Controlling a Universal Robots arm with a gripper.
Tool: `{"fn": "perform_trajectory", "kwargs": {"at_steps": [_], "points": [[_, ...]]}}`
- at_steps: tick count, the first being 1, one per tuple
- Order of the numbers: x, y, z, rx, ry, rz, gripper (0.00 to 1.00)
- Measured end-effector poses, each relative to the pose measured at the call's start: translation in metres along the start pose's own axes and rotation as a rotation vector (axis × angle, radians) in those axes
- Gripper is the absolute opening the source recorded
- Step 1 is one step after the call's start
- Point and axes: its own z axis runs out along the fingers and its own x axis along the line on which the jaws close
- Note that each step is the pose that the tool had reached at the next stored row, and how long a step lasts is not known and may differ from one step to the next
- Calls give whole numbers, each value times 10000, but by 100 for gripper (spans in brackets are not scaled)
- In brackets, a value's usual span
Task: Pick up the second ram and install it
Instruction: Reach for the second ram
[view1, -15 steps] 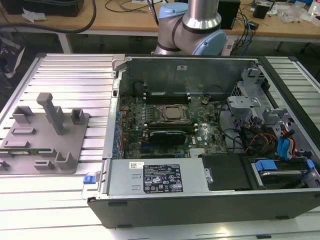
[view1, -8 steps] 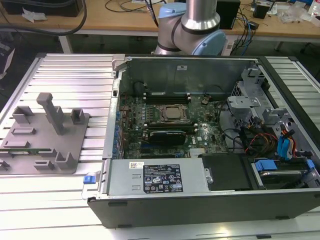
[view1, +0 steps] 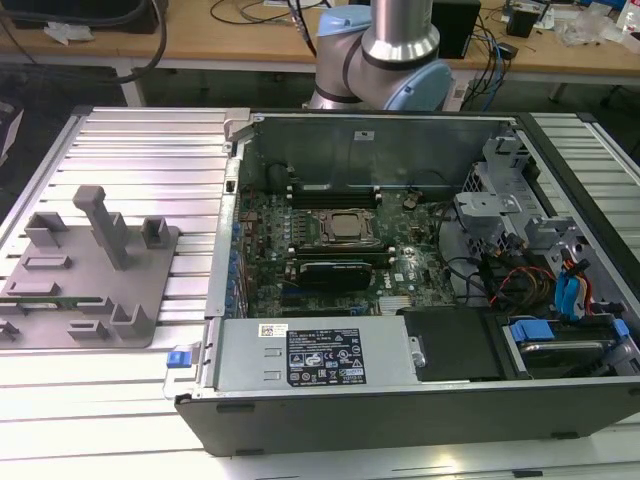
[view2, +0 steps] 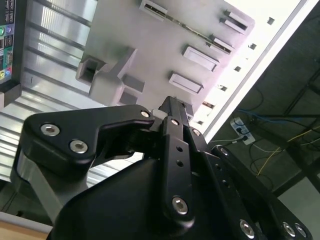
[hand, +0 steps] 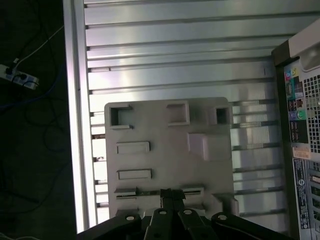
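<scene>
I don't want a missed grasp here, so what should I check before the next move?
1. The second ram lying in the grey fixture: ok.
2. The tool centred over it in the first wrist view: ok.
3. The tool touching the ram: no.
4. The computer case open, motherboard exposed: ok.
5. Free place for it on the motherboard: cannot tell.

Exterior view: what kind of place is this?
Probably a robotics lab bench: an opened computer case sits on a slotted aluminium table beside a grey fixture plate, with cluttered wooden workbenches and cables behind the robot arm.
</scene>
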Motion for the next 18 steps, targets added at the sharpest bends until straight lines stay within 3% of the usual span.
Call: {"fn": "perform_trajectory", "kwargs": {"at_steps": [8, 11, 18], "points": [[-11, -213, 210, 7, 114, 5, 8], [-16, -296, 327, 12, 168, 7, 8], [-56, -387, 531, 19, 269, 11, 8]]}}
